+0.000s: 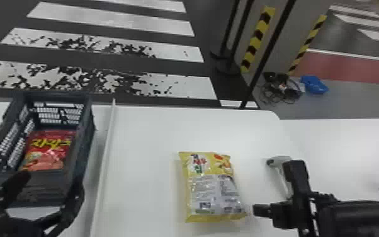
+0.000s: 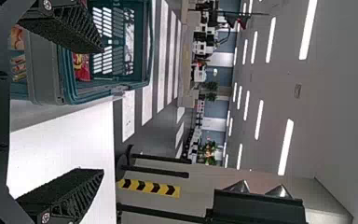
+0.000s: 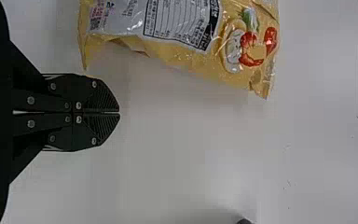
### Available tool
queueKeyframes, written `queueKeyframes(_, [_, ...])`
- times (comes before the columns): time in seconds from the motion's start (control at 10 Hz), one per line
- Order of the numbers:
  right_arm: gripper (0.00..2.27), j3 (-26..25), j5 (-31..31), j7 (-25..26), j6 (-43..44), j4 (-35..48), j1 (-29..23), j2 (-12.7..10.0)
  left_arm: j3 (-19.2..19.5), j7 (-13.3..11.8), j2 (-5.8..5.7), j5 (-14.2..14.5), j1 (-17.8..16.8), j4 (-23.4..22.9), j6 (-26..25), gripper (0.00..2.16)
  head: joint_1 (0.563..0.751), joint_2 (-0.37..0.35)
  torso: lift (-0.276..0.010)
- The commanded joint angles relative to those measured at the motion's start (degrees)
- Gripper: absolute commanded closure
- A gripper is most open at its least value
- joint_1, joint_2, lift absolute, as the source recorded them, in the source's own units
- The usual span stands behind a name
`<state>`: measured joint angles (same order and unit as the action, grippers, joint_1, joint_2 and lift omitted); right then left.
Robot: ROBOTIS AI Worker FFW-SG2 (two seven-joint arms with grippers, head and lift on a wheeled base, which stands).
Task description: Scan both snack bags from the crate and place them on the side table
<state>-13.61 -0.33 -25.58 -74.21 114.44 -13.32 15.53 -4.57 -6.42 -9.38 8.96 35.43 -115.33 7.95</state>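
Black arms point(image 1: 355, 217), white table point(image 1: 148, 141), striped floor point(image 1: 110, 19)

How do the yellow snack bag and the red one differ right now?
The yellow snack bag lies on the white table; the red snack bag lies in the crate. The yellow snack bag shows a pale panel of small print, while the red snack bag shows big yellow lettering. Both lie with a broad side up.

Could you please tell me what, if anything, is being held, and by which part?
Nothing is held: the black left pincer is open and empty, the black right pincer shut on nothing. The rectangular yellow plastic snack bag lies near it, untouched.
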Motion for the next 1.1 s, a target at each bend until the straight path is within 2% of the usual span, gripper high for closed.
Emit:
queueKeyframes(0.0, [2.26,-1.4,0.7,0.1,1.3,1.8,0.0,0.0,0.0,0.0,-0.02,0.0,-0.1,0.0,0.0,0.08,0.695,-0.266,-0.095])
queueKeyframes(0.3, [2.26,-5.2,-1.9,0.1,13.3,2.2,-0.5,-0.1,-0.1,0.1,-0.11,0.2,-0.4,0.5,0.2,0.08,0.695,-0.29,-0.095])
queueKeyframes(0.6, [2.26,-8.1,-7.8,-0.4,20.5,0.4,-0.6,-0.6,0.3,0.1,-0.02,0.8,-1.1,1.0,0.7,0.08,0.695,-0.289,-0.095])
queueKeyframes(0.9, [2.26,-10.3,-10.0,-0.4,26.1,-5.8,2.0,-0.7,0.0,0.4,0.15,0.9,-2.1,1.7,1.6,0.08,0.695,-0.282,-0.095])
queueKeyframes(1.0, [2.11,-11.0,-10.2,-0.4,26.8,-6.9,2.0,-0.7,0.0,0.4,0.15,1.1,-2.2,2.2,1.9,0.08,0.695,-0.287,-0.095])
